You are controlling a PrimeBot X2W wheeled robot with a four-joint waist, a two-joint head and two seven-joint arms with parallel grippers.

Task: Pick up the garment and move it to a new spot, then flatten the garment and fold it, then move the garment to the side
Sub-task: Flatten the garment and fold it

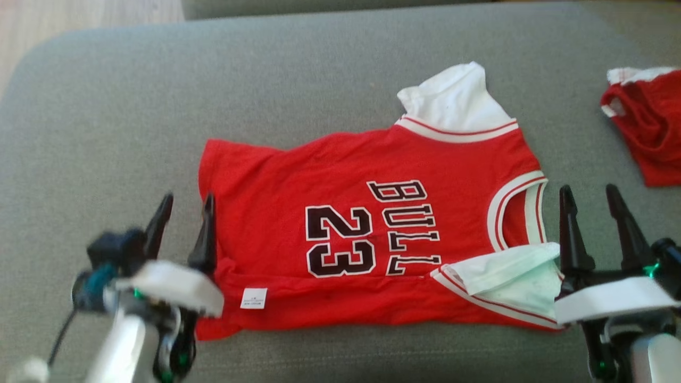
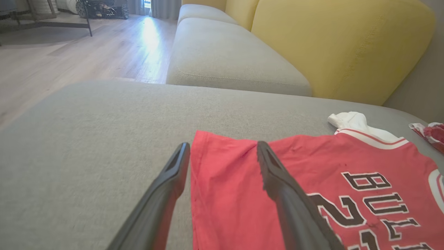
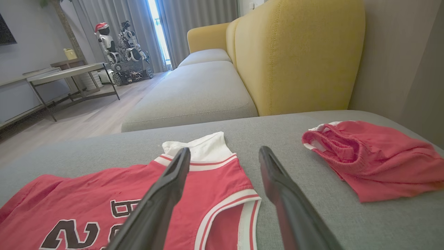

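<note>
Jersey: one red jersey (image 1: pixel 372 229) lies flat on the grey cushion (image 1: pixel 133 106), roughly in the middle of the head view.
Long axis: runs side to side across the head view, with the hem toward the robot's left and the neck opening toward its right.
Lettering: "BULL" and "23" face up, turned sideways, the tops of the characters toward the neck end.
Near edge: the long edge nearest the robot is folded up over the front, so a white label (image 1: pixel 253 298) shows on the strip.
Sleeves: two white sleeves, the far sleeve (image 1: pixel 457 101) sticking out away from the robot and the near sleeve (image 1: pixel 511 276) folded in over the body.
Other cloth: one crumpled red garment (image 1: pixel 646 127) with white trim lies on the same cushion, well apart from the jersey on the robot's right.
Left tool: the left tool (image 1: pixel 187 199) is spread wide and grips nothing. In the left wrist view it (image 2: pixel 222 144) straddles the hem edge, one finger over bare cushion and the other over red cloth (whether they touch it, I cannot tell).
Right tool: the right tool (image 1: pixel 588 190) is parted just as wide and is empty. It sits just beside the neck end, by the near sleeve.
Count: two tools, one jersey, one other garment.
Background: a yellow backrest (image 3: pixel 298 55) stands behind a further grey seat.
</note>
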